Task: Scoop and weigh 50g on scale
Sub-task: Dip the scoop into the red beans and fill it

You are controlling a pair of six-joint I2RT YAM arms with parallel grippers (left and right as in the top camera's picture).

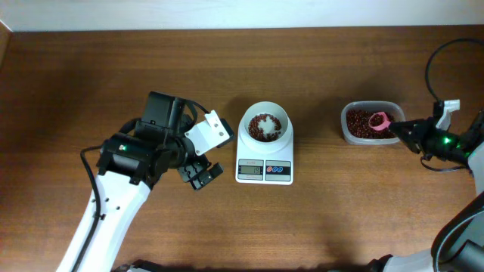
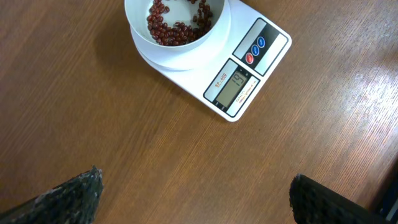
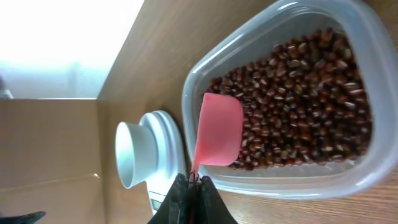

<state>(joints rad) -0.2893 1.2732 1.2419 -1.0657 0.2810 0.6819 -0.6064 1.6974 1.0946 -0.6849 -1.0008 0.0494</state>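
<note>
Scoop in the tub, some beans on the scale.

Overhead: my right tool [image 1: 403, 131] is clamped on the pink scoop [image 1: 378, 119] at the tub [image 1: 355, 136]; a small heap of beans [image 1: 263, 127] sits on the scale [image 1: 264, 171]. Left wrist: my left tool [image 2: 199, 205] hangs wide apart over bare tabletop [image 2: 93, 93], holding nothing. Right wrist: the scoop lies over the tub's beans. An overfull scoop could spill on the way across or overshoot the weight.

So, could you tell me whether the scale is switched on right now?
On. The scale has dark digits showing on its grey display in the left wrist view.
</note>
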